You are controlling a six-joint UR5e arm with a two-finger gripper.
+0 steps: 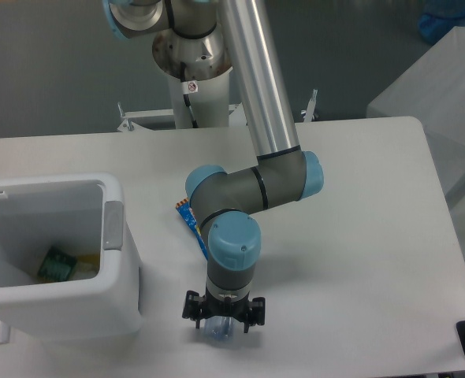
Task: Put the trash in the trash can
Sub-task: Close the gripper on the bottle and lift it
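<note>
White tabletop [358, 236] is carrying everything; near its front edge our end effector [220, 325] is open over the crushed bottle [217, 331]. We are seeing the blue wrapper [193, 224] peeking out behind the arm, the white trash can [83, 303] sitting left.

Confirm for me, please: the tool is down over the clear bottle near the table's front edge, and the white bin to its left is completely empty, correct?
Not quite. The tool is over the clear bottle, but the white bin is not empty: the camera view shows a green item lying inside it.
</note>
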